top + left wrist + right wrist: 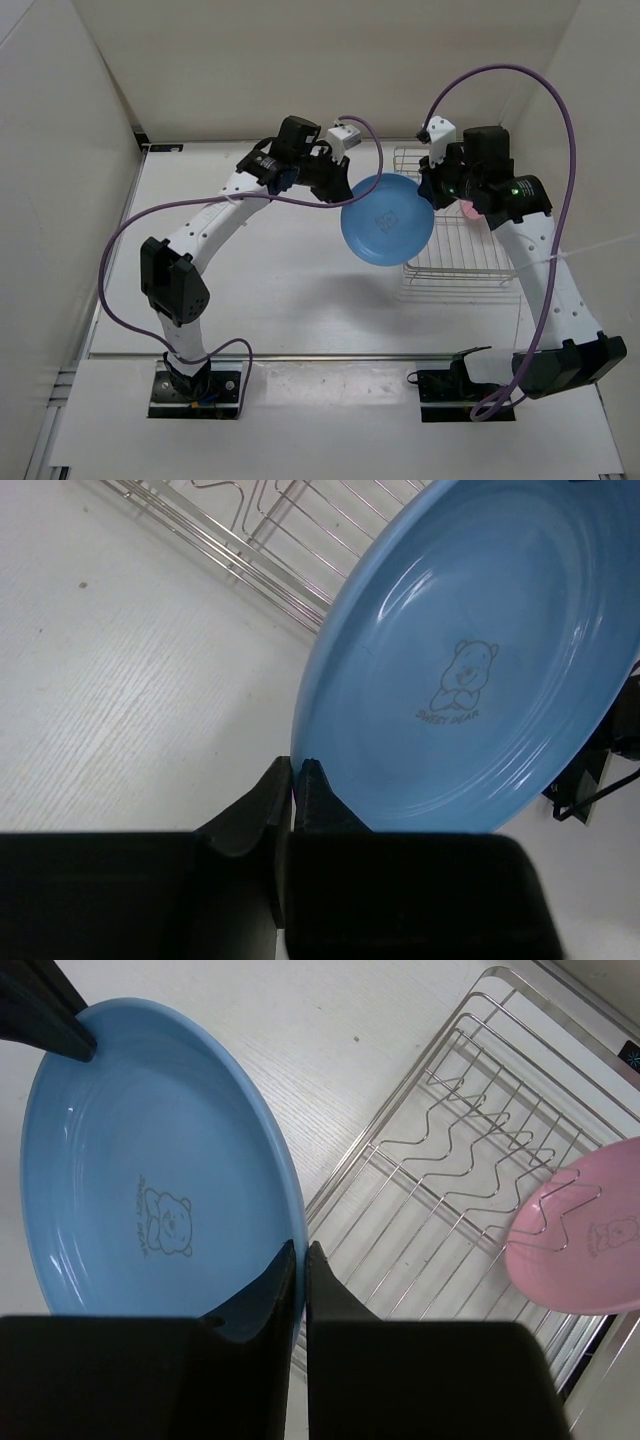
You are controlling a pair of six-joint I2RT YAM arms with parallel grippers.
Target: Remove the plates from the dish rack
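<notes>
While the left gripper (298, 768) and the right gripper (298, 1250) are both clenched on opposite rims of the light blue plate (386, 220), which hangs tilted at the left edge of the dish rack (455, 262), a pull by either arm could twist it out of one pinch. If one grip slips, the plate may swing and fall. The pink plate (590, 1230) stands inside the rack.

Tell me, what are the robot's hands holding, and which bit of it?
Both hold the light blue plate by its rim: the left gripper pinches one edge, the right gripper the opposite edge. The pink plate is not held.
</notes>
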